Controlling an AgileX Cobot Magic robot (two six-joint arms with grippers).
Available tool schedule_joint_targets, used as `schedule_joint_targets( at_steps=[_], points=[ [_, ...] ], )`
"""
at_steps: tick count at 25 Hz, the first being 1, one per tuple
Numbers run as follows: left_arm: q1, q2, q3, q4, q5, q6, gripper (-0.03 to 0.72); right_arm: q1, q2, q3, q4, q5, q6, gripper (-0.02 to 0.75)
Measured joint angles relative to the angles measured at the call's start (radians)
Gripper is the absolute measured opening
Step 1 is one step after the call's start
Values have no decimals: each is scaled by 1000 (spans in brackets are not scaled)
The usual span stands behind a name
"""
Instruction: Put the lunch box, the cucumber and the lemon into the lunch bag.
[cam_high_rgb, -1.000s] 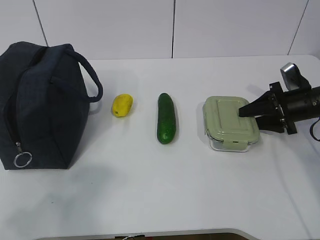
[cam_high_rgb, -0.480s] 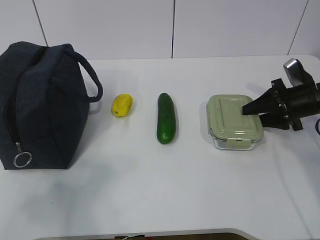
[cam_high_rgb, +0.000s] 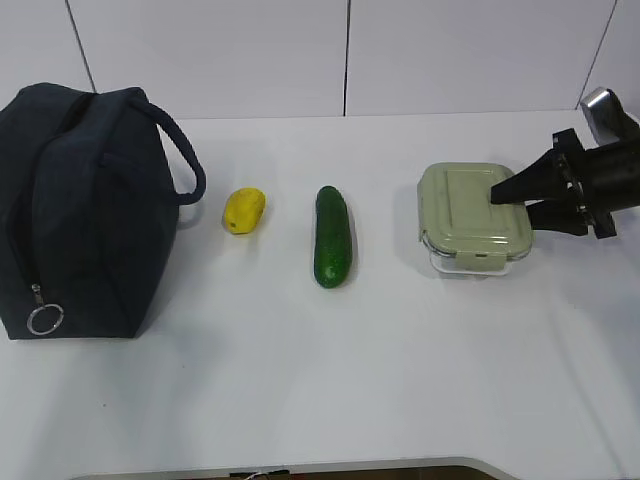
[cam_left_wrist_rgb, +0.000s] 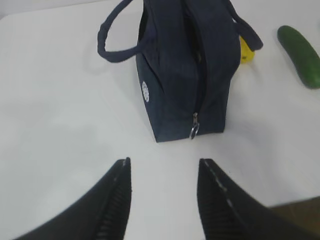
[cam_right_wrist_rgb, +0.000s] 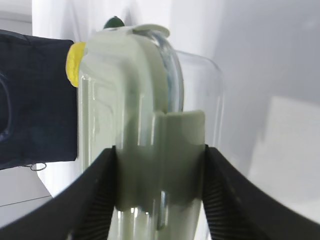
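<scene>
cucumber (cam_high_rgb: 333, 237) long axis front-to-back, upright-lidded lunch box (cam_high_rgb: 472, 215)

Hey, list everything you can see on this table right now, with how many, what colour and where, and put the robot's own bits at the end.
lunch bag: one, dark navy, far left of the table, zipped, ring pull at its near end.
lemon: one, yellow, just right of the bag's handle.
cucumber: one, dark green, middle of the table, lying front to back.
lunch box: one, clear with pale green lid, right side, gripped at its right end and lifted off the table.
table: one, white, under everything.
left pincer: one, black, open and empty, hanging in front of the bag's ring pull end.
right pincer: one, black, clamped on the lunch box's right edge, one jaw on the lid.
</scene>
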Motion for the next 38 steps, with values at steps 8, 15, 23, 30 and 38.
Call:
schedule_joint_targets(
  at_steps=[8,15,23,30,38],
  points=[
    [0,275,-4,-120,-265,0,314,2,-39,0,9,0,26,384],
    [0,576,-115,-175,-343,0,314,2,-66,0,17,2,46,384],
    [8,865,-389,-191,-298,0,337,2,-92,0,21,5,65,383],
    [129,1049,-528,-338,-123,106,472,2,-94,0,25,8,78,383],
    [231,1181,-538,-629,2,327,484,2,-94,0,42,9,83,383]
  ],
)
